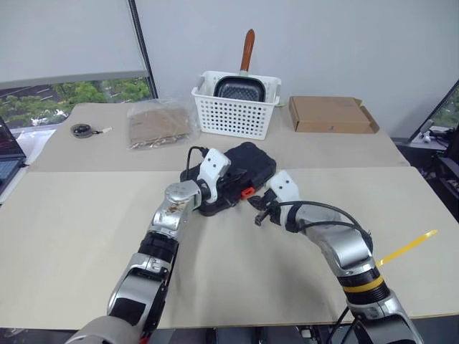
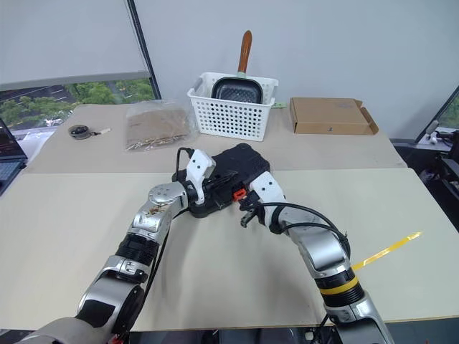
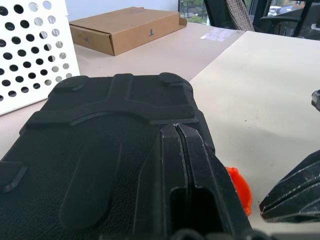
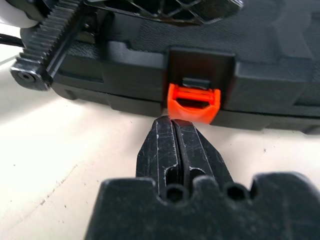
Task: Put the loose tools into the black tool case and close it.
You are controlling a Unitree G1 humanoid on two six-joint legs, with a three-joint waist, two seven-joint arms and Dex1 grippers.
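Ribbed black plastic case [image 1: 240, 172] shut, glossy orange latch [image 4: 193, 102], both tools [image 4: 175, 131] [image 3: 179, 150] pinched closed, empty.

Both arms reach forward toward the middle of the tabletop, converging. The left gripper [image 1: 231, 176] points level and rightward, its two black fingers [image 3: 182, 165] pressed together. The right gripper [image 4: 176, 131] tilts slightly downward and leftward, fingers likewise closed.

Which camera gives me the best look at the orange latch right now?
Right wrist view: the orange latch sits close and face-on, just beyond the shut right hand. Left wrist view catches its edge; the eye views show a small orange spot.
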